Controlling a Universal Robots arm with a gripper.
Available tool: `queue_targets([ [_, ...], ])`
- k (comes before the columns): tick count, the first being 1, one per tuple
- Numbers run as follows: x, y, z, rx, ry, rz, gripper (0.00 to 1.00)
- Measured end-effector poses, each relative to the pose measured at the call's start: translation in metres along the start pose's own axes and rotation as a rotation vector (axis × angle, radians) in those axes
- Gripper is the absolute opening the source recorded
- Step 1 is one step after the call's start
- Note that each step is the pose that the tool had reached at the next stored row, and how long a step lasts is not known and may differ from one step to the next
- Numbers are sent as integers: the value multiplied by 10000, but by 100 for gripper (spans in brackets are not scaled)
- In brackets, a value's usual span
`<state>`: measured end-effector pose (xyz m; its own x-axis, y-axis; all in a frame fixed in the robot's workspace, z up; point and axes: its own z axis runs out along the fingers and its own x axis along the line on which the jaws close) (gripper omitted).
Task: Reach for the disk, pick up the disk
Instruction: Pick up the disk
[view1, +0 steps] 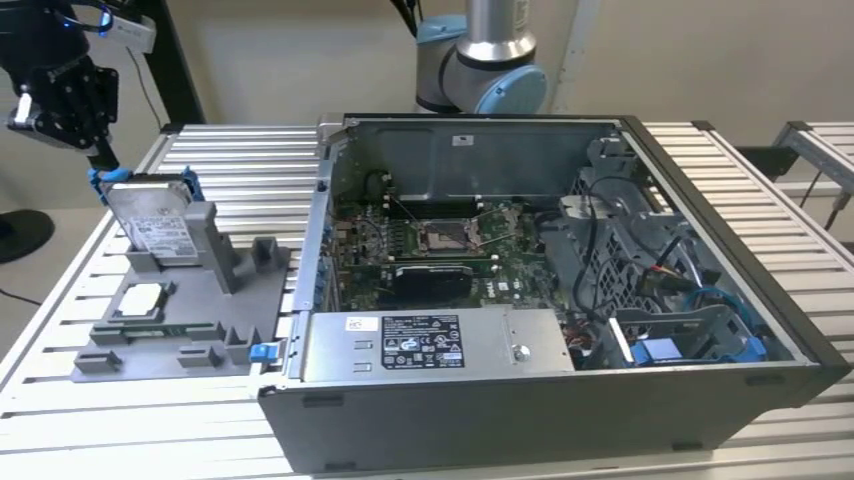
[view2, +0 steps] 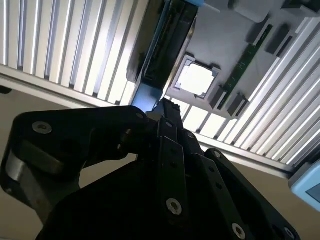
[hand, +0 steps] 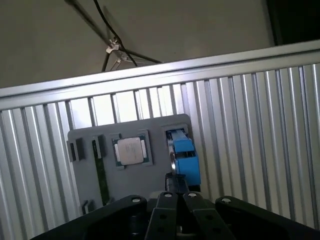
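Disk: stands on edge, leaning, in a grey holder on the slatted bench — at the exterior view's left.
Gripper: at the disk's upper corner, by its blue bracket; the jaws are closed.
Handling: probably rigid, dense, shock-sensitive — best pinched across its 2 flat faces near the top edge.

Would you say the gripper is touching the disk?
Cannot tell: in the exterior view the gripper overlaps the top corner of the disk, showing neither contact nor gap plainly.
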<state>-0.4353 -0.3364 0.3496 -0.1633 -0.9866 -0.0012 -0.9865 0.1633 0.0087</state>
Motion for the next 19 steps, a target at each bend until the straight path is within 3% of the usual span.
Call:
queue_targets([
  [3, 0, 0, 0, 0, 0, -10, 0],
  [4, 0, 0, 0, 0, 0, -14, 100],
  [19, -8, 2, 18, 0, 0, -54, 100],
])
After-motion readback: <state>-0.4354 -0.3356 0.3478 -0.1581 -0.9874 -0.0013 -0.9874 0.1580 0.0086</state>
